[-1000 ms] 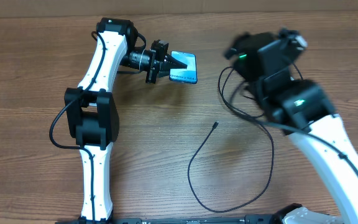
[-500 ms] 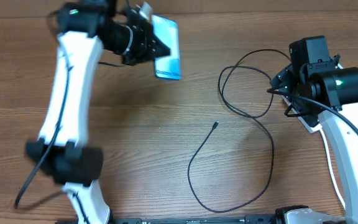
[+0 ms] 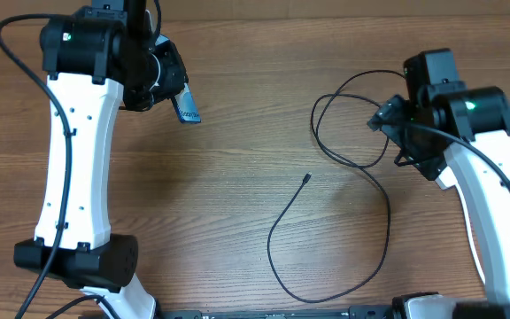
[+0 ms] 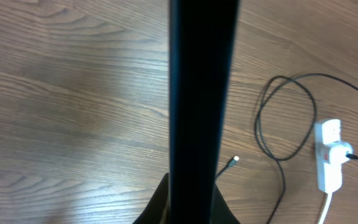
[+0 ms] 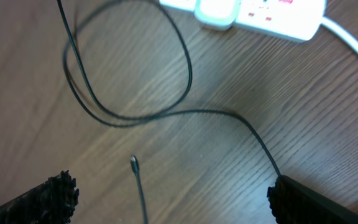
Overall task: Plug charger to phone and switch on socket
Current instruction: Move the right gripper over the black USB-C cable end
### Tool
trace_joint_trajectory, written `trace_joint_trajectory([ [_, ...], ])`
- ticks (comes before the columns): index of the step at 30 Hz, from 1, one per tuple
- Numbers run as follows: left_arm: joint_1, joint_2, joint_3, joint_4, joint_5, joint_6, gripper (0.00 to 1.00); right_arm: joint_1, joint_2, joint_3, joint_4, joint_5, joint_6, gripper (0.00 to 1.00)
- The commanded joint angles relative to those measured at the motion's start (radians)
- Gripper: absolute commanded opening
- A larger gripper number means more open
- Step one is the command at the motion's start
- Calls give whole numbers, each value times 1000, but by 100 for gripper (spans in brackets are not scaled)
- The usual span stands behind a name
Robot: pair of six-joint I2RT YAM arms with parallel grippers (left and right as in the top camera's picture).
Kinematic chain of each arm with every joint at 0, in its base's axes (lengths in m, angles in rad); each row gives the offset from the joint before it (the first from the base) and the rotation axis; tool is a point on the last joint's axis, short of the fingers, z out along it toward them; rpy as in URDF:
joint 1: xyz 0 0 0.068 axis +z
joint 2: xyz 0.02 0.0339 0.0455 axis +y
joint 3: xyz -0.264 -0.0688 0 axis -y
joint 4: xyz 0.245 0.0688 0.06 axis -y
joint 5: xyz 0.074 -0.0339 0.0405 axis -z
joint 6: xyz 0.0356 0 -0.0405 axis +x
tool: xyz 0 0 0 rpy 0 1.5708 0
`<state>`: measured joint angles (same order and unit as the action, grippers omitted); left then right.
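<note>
My left gripper [image 3: 173,96] is raised above the back left of the table and shut on the phone [image 3: 188,106], which is turned edge-on with a strip of blue screen showing. In the left wrist view the phone [image 4: 204,93] is a dark upright bar between my fingers [image 4: 160,205]. The charger cable [image 3: 361,190] loops over the table's middle and right, its tip [image 3: 306,178] lying free. My right gripper [image 3: 386,117] hovers open over the cable loop; the tip [image 5: 133,163] lies well below its fingers [image 5: 58,196]. The socket [image 5: 272,11] is at the right of the table.
The socket also shows in the left wrist view [image 4: 329,155], with a white plug in it and its thick white cord [image 4: 324,208] running toward the front. In the overhead view my right arm [image 3: 476,177] covers the socket.
My left arm has lifted the phone higher, swung it left and turned it edge-on. My right arm has swung right and now holds over the cable loop.
</note>
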<state>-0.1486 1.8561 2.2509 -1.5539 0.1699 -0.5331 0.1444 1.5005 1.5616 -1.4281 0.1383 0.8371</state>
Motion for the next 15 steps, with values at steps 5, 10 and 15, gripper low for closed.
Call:
trace_joint_trajectory([
  [5, -3, 31, 4, 10, -40, -21, 4, 0, 93, 9, 8, -104, -106, 100],
  [10, -3, 34, 4, 44, -37, 17, 4, 14, 137, 8, 14, -105, -106, 99],
  [15, -2, 40, 3, 95, 124, 104, 4, 58, 163, 8, 22, -112, -106, 97],
])
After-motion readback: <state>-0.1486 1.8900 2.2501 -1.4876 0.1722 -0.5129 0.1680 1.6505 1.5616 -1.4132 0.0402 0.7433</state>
